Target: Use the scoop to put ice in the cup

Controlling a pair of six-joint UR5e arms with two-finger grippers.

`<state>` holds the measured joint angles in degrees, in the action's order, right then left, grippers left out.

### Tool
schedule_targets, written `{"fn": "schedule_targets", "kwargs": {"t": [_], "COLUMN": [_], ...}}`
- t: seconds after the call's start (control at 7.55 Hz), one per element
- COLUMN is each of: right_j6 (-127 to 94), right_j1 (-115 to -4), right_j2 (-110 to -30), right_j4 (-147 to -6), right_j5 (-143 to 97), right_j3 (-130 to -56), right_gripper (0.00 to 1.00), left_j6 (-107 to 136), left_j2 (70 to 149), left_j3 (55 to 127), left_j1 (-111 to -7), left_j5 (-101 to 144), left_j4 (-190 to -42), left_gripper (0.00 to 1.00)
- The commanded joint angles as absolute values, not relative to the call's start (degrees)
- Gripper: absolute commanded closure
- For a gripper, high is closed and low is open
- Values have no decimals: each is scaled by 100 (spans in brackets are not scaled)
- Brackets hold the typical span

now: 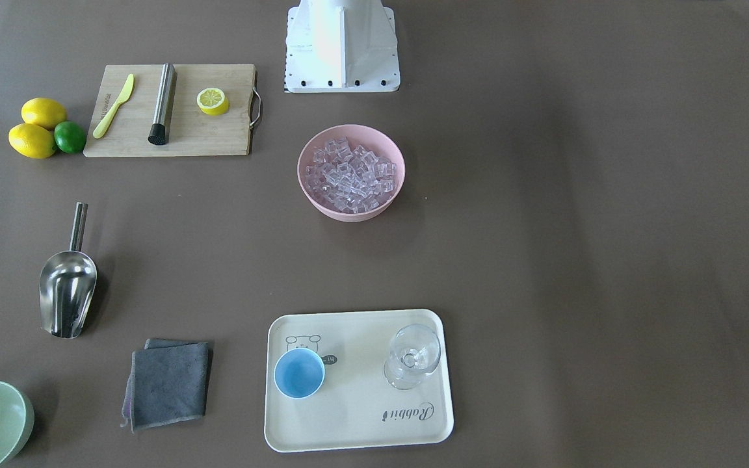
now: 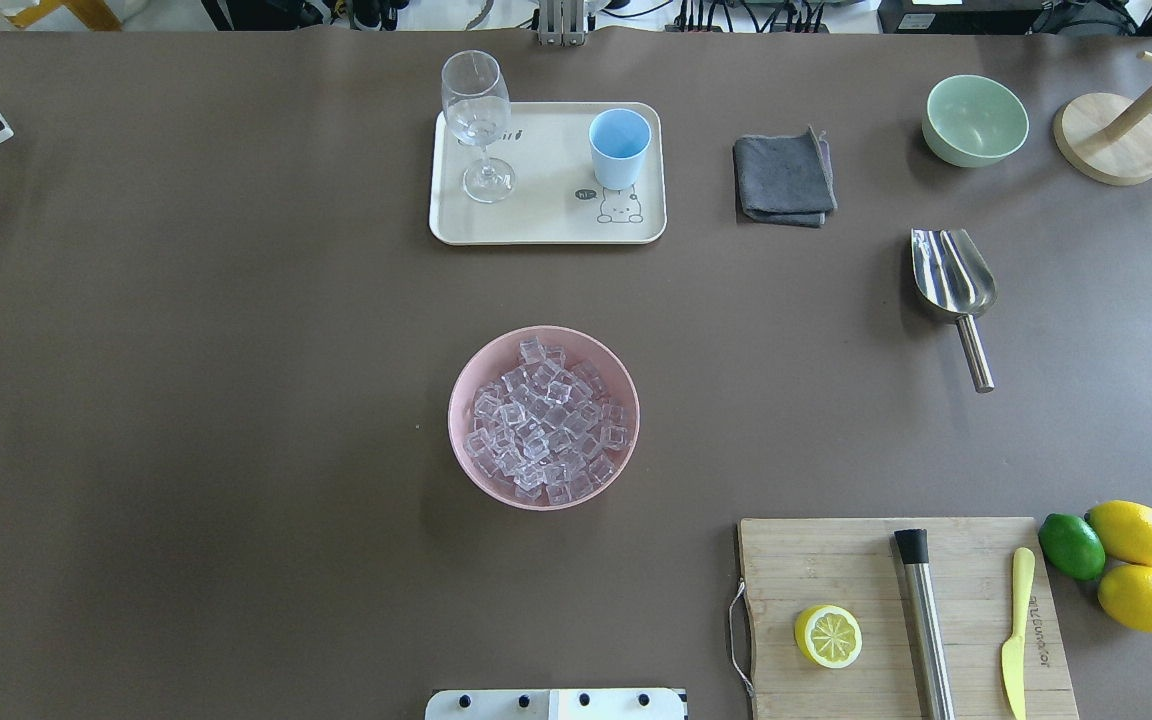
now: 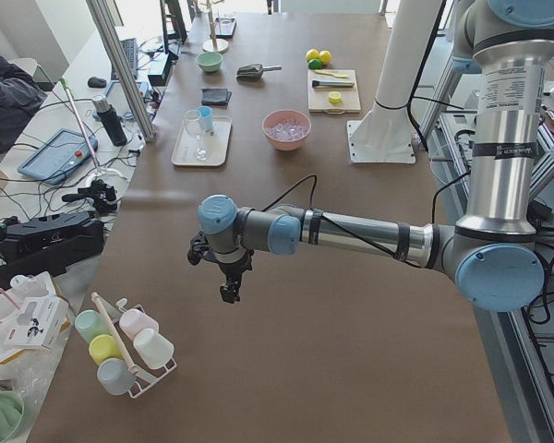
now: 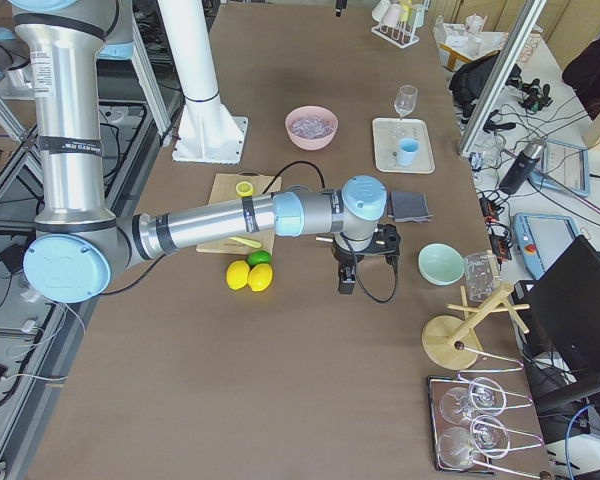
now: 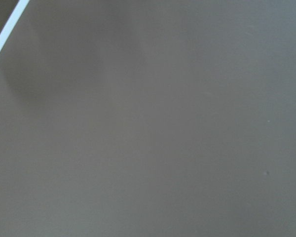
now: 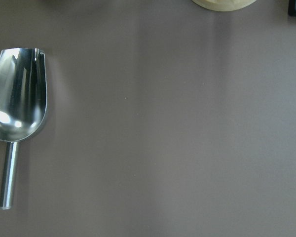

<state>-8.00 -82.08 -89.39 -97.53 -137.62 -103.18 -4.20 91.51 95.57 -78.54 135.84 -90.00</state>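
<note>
Right gripper (image 4: 346,285) hangs fingers-down over the table's right end with nothing visibly in it. It shows only in the side view, so we cannot tell whether it is parted or clenched. Its wrist camera looks straight down on bare table, with the scoop (image 6: 18,94) off to the frame's left, trough up and empty, handle pointing back toward the robot. Left gripper (image 3: 229,291) hovers over bare table at the far left end, well apart from everything; its state is likewise not readable. Further out, the ice (image 2: 541,420) is heaped in a pink bowl (image 2: 466,455) at table centre. The cup (image 2: 620,148) stands upright and empty on a cream tray (image 2: 546,228) beside a wine glass (image 2: 477,120), at the edge away from the robot. We judge the task unstarted, with fetching the scoop as the step in hand. To do it well, we would shift the right gripper sideways until it is centred over the handle, turn the fingers square across the tube, and close near the trough end. The polished steel looks slippery, so a firm grip there should stop it rolling.
</note>
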Motion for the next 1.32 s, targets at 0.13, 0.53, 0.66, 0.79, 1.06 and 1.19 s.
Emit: {"fn": "schedule_targets", "kwargs": {"t": [0.13, 0.53, 0.66, 0.79, 1.06, 1.19], "right_j6": [-2429, -4460, -4517, -4483, -4352, -4220], "right_j1": [-7307, -6235, -6057, -5925, -5740, -5678], "right_j2": [-9123, -9070, -9044, -8922, -8545, -8360], "right_j4": [-9204, -8011, -7929, -7902, -7910, -7919], "right_j5": [-13773, -13221, -13088, -12843, -12649, -12665], "right_j3": [-10608, -10600, -10608, -10600, -10224, -10117], "right_gripper": [0, 0, 0, 0, 0, 0], "left_j6": [-378, 7, 9, 44, 44, 35], "left_j2": [9255, 9535, 9588, 9728, 9984, 10124], "left_j3": [9519, 9518, 9510, 9562, 9597, 9624], "left_j1": [-6982, -6478, -6478, -6208, -5881, -5793], "left_j5": [14238, 14238, 14238, 14238, 14238, 14238], "left_j4": [-10383, -10749, -10836, -11037, -11074, -11074], "left_gripper": [2, 2, 2, 2, 2, 2]}}
